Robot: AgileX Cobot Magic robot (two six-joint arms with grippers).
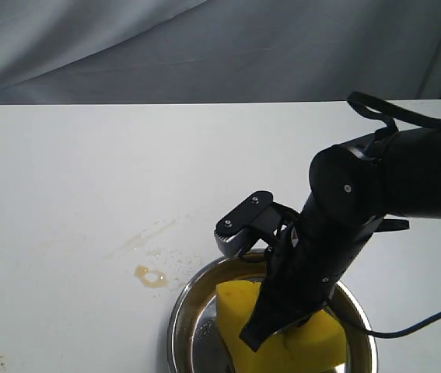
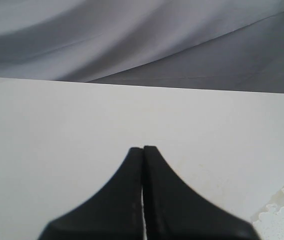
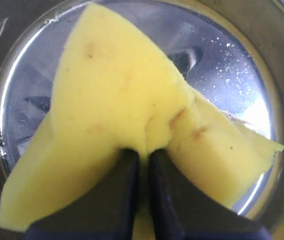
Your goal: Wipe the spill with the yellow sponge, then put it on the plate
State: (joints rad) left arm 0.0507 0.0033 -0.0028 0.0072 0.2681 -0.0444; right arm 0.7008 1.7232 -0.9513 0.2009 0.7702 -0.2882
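The yellow sponge (image 1: 282,336) (image 3: 116,105) lies in the shiny steel plate (image 1: 183,311) (image 3: 232,65) at the front of the table. My right gripper (image 1: 271,332) (image 3: 143,152) is shut on the sponge, pinching a fold of foam between its black fingers, with the sponge bent around them. A small amber spill (image 1: 151,276) with droplets and a pale smear sits on the table just left of the plate. My left gripper (image 2: 143,148) is shut on nothing, over bare white table; it does not show in the exterior view.
The white table (image 1: 88,179) ends at a grey cloth backdrop (image 1: 204,47). A black cable (image 1: 430,320) trails from the right arm at the front right. A rough, flaky patch (image 2: 282,215) marks the table surface in the left wrist view.
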